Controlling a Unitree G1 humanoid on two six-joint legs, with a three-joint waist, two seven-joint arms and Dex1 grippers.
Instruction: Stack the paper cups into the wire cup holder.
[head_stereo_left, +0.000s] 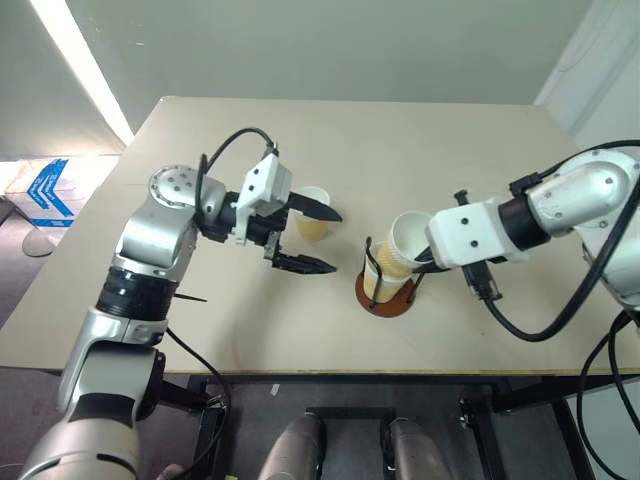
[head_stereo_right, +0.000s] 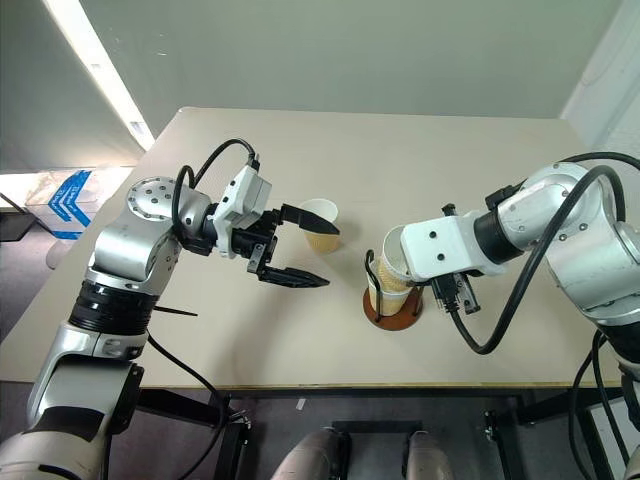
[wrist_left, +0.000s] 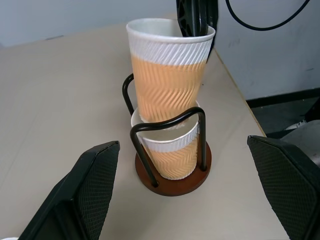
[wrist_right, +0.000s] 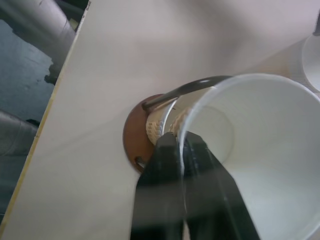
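Wire cup holder (head_stereo_left: 388, 296) near table (head_stereo_left: 420, 140) front edge, far half bare

Bare counter (head_stereo_left: 440, 150) lies open behind the wire cup holder (head_stereo_left: 386, 292); a lone paper cup (head_stereo_left: 313, 212) stands beyond the left hand's (head_stereo_left: 312, 238) fingers.

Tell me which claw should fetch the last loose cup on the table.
Left, probably. The left claw is open right beside the loose cup, while the right claw pinches the rim of the upper cup in the wire holder.

No readable text anywhere; a white box bears a blue arrow marking (head_stereo_left: 45, 190) only.
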